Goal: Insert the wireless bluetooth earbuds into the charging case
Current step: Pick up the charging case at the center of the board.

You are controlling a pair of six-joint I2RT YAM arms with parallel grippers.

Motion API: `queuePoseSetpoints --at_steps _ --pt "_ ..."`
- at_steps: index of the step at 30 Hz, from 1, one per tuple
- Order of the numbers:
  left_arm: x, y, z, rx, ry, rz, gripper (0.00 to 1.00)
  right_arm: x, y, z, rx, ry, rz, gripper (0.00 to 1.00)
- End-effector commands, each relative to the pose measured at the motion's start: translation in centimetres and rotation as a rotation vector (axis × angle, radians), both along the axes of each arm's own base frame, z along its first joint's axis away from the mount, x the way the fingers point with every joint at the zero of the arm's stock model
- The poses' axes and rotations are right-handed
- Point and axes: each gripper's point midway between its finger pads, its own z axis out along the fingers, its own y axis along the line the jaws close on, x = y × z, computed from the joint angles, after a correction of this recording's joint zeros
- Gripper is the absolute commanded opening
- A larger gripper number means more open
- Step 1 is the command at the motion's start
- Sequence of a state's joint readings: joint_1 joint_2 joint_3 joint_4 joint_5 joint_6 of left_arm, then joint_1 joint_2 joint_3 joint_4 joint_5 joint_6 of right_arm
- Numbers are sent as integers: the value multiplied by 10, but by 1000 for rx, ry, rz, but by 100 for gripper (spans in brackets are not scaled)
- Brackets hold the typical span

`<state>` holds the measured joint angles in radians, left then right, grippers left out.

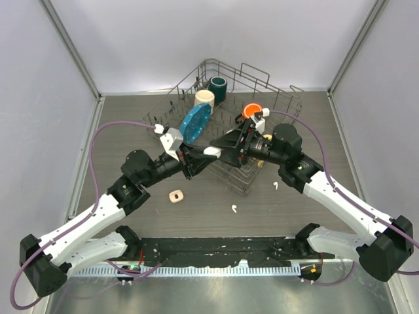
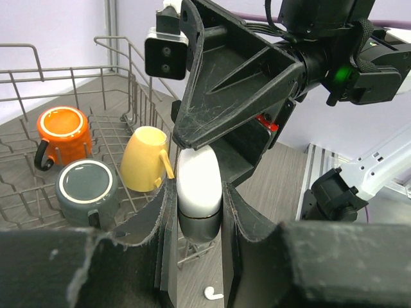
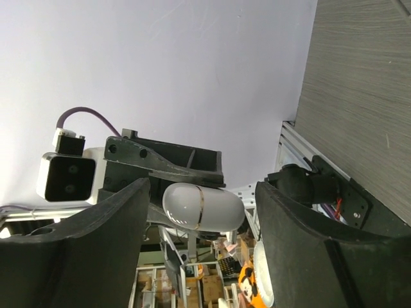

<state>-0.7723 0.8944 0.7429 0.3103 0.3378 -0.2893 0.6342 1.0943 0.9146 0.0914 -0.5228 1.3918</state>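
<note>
The white charging case hangs closed over the table's middle, a thin gold seam round it. My left gripper is shut on its lower half. My right gripper faces it, open, one finger on each side of the case with a gap both ways. Two white earbuds lie loose on the table: one in front of the rack, also seen below the case, and another under the right arm. A small cream-beige piece lies near the left arm.
A wire dish rack stands at the back centre, right behind both grippers. It holds a blue plate, a cream mug, a dark green mug and an orange mug. A yellow mug lies in it too.
</note>
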Motion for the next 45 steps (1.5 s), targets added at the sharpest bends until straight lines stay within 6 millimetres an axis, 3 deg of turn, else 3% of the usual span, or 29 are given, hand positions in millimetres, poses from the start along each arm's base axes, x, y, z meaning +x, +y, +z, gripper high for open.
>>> queuePoseSetpoints --at_steps 1,10,15,18,19,23,26,37,41,45 --pt "-3 -5 25 -64 -51 -29 0 -7 3 21 93 -8 35 71" --pt "7 -6 25 -60 -68 8 0 -12 0 10 100 59 37 62" --pt "7 -6 23 -54 -67 11 0 -11 1 9 115 69 38 46" --pt "10 -5 21 -53 -55 23 0 -11 2 9 134 71 41 31" --pt "9 -3 22 -59 -50 29 4 -11 2 13 150 59 44 26" --pt "13 5 23 -111 -48 80 53 -11 -1 21 194 52 26 20" --pt "14 11 25 -151 -57 108 69 -11 -3 25 224 58 19 19" --pt "11 2 26 -186 -58 58 66 -9 -5 30 257 64 5 19" --pt "12 -1 22 -189 -39 49 58 -8 -5 31 261 62 1 19" --pt "12 -2 18 -182 -23 47 56 -8 -7 34 272 51 -7 19"
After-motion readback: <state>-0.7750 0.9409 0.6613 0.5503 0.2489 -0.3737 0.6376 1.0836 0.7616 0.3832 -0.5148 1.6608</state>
